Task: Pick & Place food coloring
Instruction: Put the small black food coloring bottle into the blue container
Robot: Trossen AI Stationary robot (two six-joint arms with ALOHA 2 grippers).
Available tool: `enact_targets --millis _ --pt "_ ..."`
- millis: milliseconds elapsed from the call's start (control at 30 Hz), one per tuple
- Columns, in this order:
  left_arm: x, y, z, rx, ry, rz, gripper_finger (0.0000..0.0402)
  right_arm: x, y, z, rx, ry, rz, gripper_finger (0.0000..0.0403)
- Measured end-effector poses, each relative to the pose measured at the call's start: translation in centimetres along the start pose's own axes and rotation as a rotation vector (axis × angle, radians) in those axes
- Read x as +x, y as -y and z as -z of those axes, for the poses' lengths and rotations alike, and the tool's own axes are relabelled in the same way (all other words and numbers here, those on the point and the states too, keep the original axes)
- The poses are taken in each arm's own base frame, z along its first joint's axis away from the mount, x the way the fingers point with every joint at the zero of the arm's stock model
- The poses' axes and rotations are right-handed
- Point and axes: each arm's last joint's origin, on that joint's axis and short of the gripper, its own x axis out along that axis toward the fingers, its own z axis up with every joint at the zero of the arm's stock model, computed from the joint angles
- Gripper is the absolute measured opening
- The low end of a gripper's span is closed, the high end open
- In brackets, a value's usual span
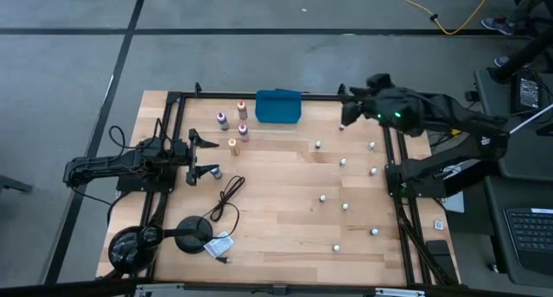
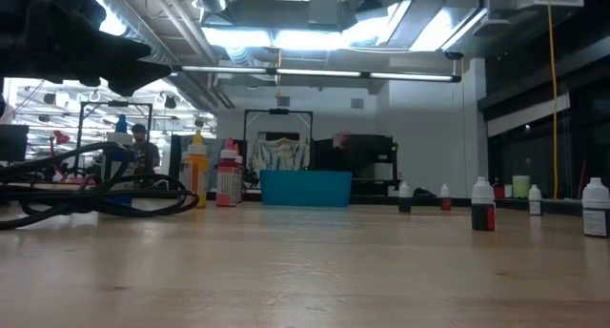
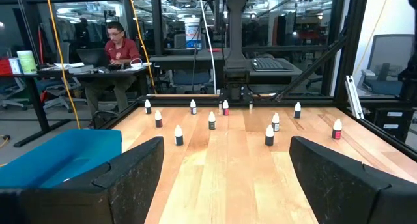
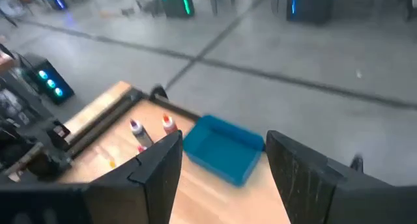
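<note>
Upright food coloring [image 1: 322, 197] bottles dot the table; both grippers gape, empty.

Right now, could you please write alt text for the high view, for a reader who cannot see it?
Seen from above, a wooden table holds a teal tray at its far edge, larger food coloring bottles left of it and small white-capped bottles scattered to the right. The left gripper waits open at the left edge; the right gripper is open, empty, near the far right corner.
</note>
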Motion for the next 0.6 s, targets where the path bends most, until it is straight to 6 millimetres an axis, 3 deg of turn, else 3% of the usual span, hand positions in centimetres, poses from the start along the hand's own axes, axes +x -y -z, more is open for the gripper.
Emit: enact_targets --millis 233,600 --pt "0.0 0.0 0.0 0.000 0.000 0.001 0.0328 4.5 0.9 0.4 0.058 -0.213 0.040 0.0223" --pt "0.0 0.0 0.0 0.000 -0.001 0.000 0.0327 11.7 1.1 2.9 0.094 -0.505 0.147 0.0223"
